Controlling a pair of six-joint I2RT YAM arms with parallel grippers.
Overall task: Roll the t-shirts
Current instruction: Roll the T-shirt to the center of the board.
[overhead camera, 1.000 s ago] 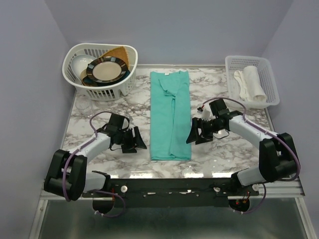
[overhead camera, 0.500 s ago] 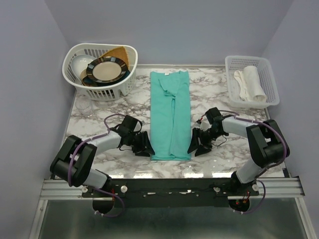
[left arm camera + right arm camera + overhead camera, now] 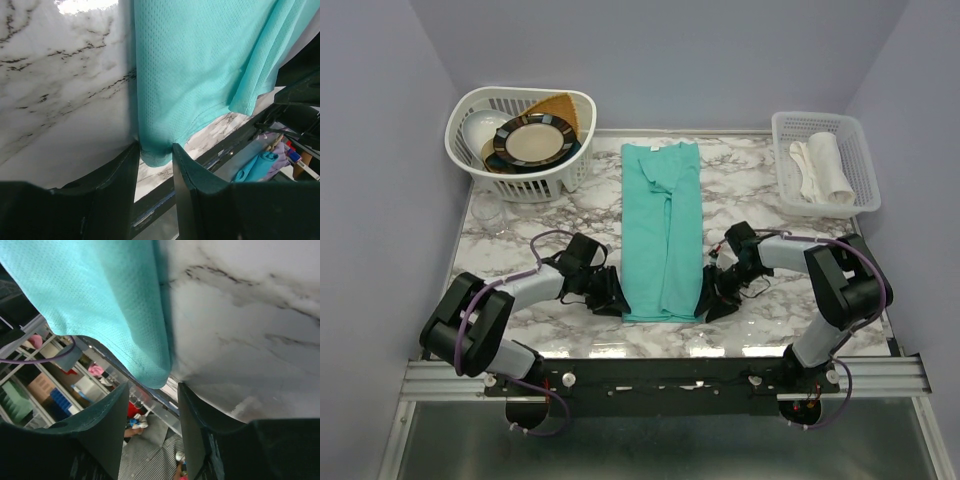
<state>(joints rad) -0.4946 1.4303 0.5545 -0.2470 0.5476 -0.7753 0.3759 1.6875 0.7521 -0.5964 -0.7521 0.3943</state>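
The near corners of the folded teal-green thin-fabric t-shirt (image 3: 662, 230) are straddled by the left gripper (image 3: 154, 150) and the right gripper (image 3: 152, 390), both pairs of jaws apart, unclamped.

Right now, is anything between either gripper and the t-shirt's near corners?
Nothing visible. The left gripper has its open jaws either side of the t-shirt at its near left corner; the right gripper sits at the near right corner, also unobstructed.

The left arm (image 3: 525, 287) and right arm (image 3: 790, 250) are built from pale grey links joined by bulky black joint housings. A purple cable (image 3: 545, 234) is looped along each. The left tool (image 3: 608, 295) and right tool (image 3: 712, 295) are each fitted with two matte dark fingers (image 3: 112, 177).
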